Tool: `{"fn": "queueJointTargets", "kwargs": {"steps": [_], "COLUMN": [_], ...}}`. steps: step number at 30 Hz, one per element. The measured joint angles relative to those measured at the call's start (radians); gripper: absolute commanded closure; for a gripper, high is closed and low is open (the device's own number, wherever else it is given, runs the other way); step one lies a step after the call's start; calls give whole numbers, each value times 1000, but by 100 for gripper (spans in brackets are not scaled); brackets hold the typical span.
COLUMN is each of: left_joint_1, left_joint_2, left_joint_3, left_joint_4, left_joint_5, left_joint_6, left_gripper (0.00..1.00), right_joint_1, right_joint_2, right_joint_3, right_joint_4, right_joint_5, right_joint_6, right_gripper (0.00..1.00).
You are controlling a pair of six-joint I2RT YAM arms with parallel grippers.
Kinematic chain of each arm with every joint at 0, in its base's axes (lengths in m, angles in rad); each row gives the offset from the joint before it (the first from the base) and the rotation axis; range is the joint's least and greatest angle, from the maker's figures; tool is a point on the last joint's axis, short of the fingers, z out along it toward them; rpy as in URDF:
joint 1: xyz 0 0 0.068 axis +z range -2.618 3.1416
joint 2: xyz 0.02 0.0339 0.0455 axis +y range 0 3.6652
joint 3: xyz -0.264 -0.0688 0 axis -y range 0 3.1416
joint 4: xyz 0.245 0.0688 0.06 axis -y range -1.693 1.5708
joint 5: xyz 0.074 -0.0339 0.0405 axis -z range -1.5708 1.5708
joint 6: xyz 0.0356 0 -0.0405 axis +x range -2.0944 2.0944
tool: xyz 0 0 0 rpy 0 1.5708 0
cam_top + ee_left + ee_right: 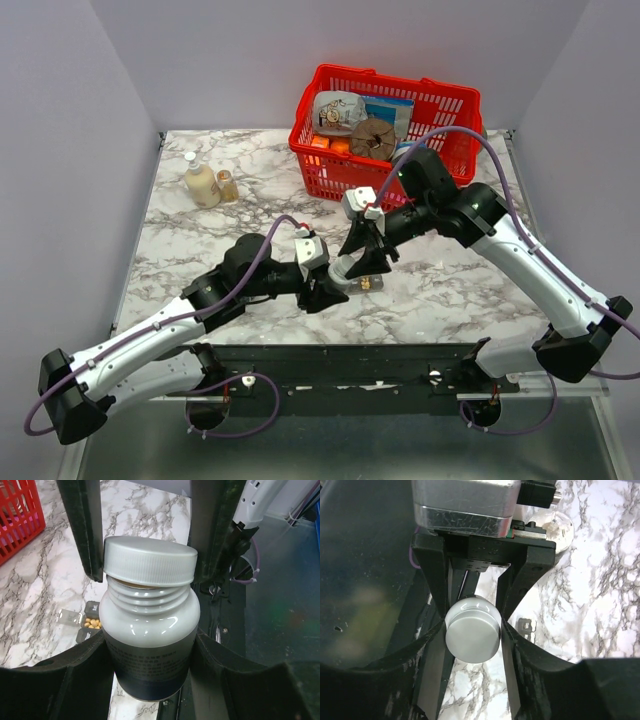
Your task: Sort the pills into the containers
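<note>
**Q:** What is each arm doing?

**A:** The left gripper (150, 647) is clamped around the body of a pale grey pill bottle (150, 625), one dark finger on each side. The right gripper (472, 630) meets it head-on, its two fingers pressed against opposite edges of the white cap (149, 560). In the left wrist view the cap sits high and slightly askew with the threads bared beneath it. It looks loosened but not off.

**Q:** Where are the containers?

**A:** They are on the marble table (200, 240), near the centre of the top view, just below where the grippers meet. In the left wrist view the containers (85, 635) peek out at the lower left, beside the bottle and beneath it. One open compartment holds small yellow pills (92, 624). Most of the strip is visible beside the bottle in the top view, where its long axis runs left to right.

**Q:** What does the next move turn on?

**A:** The bottle's long axis runs from the left gripper toward the right one, so its mouth faces the right gripper, not the strip. I judge the cap must come away first. Then the left arm, which carries the bottle well above the strip, would tip the mouth down over a compartment.
</note>
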Motion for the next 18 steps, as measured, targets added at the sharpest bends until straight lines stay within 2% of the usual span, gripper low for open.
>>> {"fn": "queueJointTargets", "kwargs": {"steps": [5, 18], "left_joint_1": [5, 15], "left_joint_2": [7, 94], "left_joint_3": [2, 95], "left_joint_4": [-5, -164], "left_joint_5": [0, 88], "left_joint_6": [2, 87], "left_gripper": [100, 100], "right_joint_1": [0, 28], "right_joint_2": [0, 55], "right_joint_3": [0, 66], "right_joint_4": [2, -138], "right_joint_5": [23, 71], "right_joint_6": [9, -48], "right_gripper": [55, 55]}}
